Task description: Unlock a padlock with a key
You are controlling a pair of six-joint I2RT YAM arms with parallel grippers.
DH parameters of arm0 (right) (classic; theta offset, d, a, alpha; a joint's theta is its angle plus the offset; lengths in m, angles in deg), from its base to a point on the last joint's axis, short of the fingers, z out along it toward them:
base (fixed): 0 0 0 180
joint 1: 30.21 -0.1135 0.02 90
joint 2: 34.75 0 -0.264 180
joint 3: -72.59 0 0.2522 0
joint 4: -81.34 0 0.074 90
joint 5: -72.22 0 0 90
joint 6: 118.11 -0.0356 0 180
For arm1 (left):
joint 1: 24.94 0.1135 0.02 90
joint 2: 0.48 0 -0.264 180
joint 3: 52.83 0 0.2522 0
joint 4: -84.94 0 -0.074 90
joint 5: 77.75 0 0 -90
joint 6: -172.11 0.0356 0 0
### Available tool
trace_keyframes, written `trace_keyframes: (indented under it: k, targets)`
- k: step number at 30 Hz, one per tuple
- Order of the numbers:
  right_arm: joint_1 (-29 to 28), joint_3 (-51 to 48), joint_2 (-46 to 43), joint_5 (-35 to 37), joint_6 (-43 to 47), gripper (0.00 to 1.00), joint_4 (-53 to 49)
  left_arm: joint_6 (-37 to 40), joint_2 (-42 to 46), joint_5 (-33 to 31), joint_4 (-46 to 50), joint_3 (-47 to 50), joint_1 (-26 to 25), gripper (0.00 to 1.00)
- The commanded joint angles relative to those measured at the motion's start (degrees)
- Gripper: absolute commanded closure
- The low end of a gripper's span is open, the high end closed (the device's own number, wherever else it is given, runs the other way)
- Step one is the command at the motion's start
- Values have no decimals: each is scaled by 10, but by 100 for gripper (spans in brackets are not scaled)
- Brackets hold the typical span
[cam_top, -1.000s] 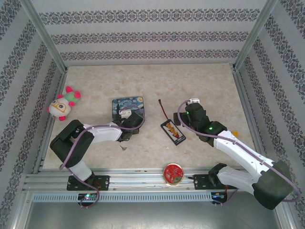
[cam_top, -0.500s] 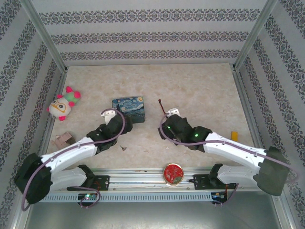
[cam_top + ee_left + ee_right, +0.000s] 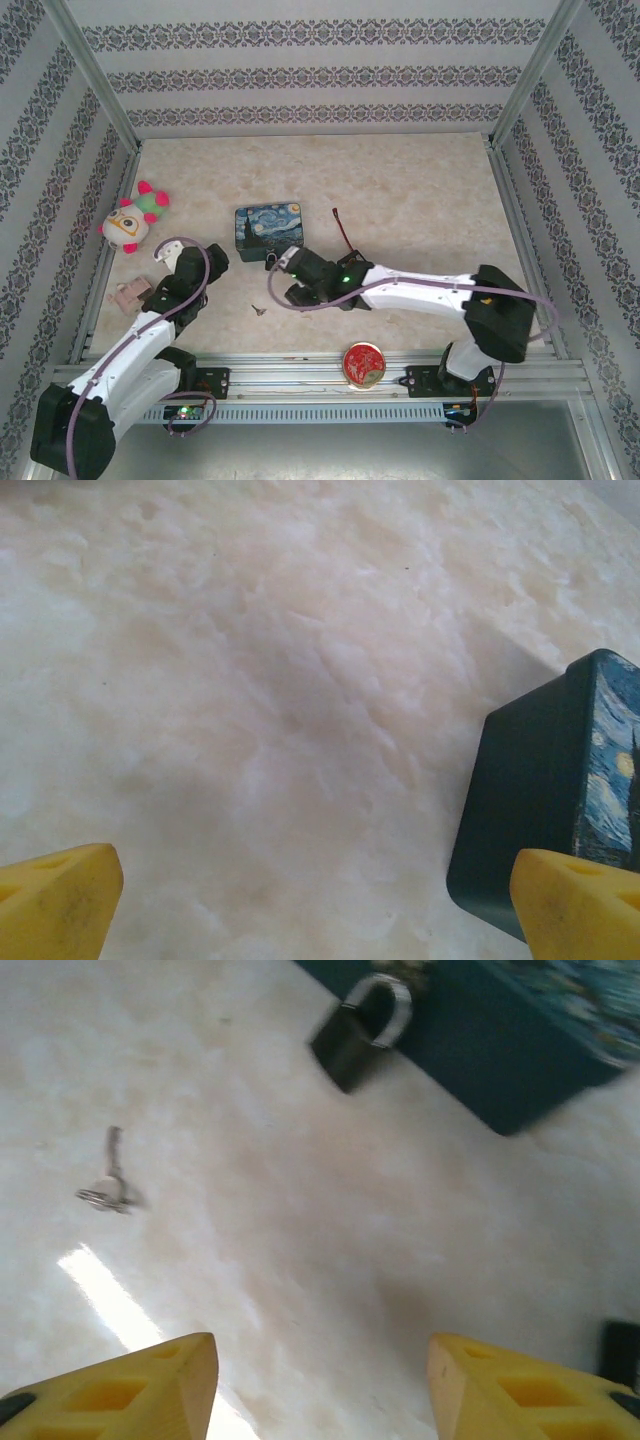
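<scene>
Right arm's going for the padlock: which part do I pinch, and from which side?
Probably the black squarish body of the padlock, pinched across its flat sides, coming in from the open side where the right gripper is. The shackle is thin and curved, and the blue tin sits close behind it.

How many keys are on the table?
1. The key lies alone on the table, nearer the front edge than the padlock. More may be hidden.

The padlock [image 3: 347,1048], tiny, with a black squarish body and silver shackle, lies right against the side of the blue tin [image 3: 500,1060]. The key [image 3: 108,1175], thin grey metal, lies flat on the table [image 3: 300,1260], well apart from it.
</scene>
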Motion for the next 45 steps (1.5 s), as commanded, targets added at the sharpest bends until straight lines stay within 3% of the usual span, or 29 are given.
trace_keyframes:
  k: [1,16,30,38,45]
  targets:
    - [-31,58,56,-23,54,44,-21,1,5,44,-23,4,24,1]
    - [-48,150,187,-76,129,35,-37,-3,4,83,-44,18,60,1]
    - [-17,192,249,-137,145,36,-21,-13,4,94,-52,31,71,1]
    - [-11,201,269,-170,145,53,-17,-16,-1,99,-57,35,74,1]
    - [-2,180,246,-179,136,81,-5,-14,-1,104,-58,33,75,1]
